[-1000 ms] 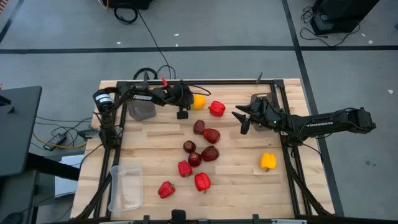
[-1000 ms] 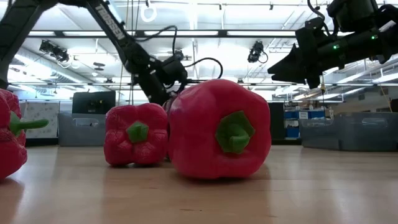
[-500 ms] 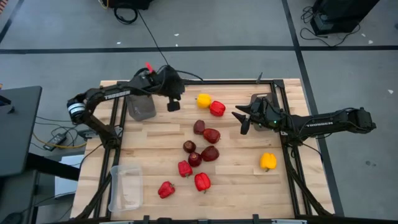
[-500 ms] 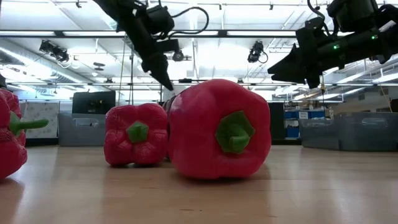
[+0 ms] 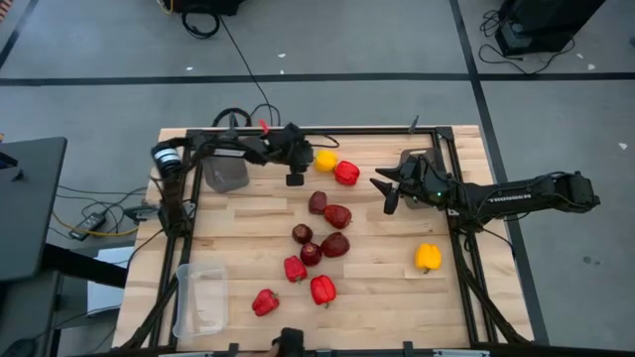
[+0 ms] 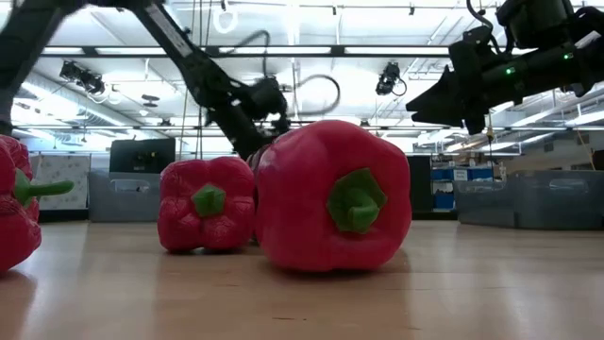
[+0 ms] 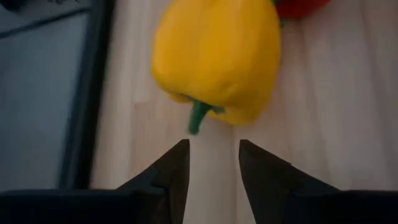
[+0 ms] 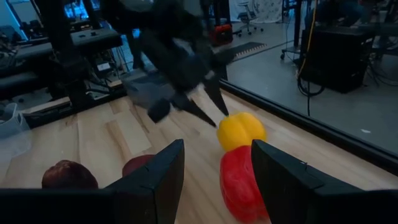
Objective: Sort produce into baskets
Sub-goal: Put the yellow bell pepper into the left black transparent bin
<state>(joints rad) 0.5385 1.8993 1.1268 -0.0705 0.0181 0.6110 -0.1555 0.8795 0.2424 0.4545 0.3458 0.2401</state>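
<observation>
My left gripper is open at the far side of the table, its fingertips just short of the green stem of a yellow bell pepper. That pepper lies on the wood next to a red pepper. My right gripper hovers open and empty right of the middle, above the table. Several maroon fruits and red peppers lie mid-table. A second yellow pepper lies at the right.
One dark grey basket stands at the far left beside my left arm. Another lies partly under my right arm. The clear tray stands at the near left corner. A black frame rims the table.
My left gripper rose and swung back toward the far left, to the right of the grey basket. It then came down again to the yellow pepper, ending close to where it began. My right arm kept still.
</observation>
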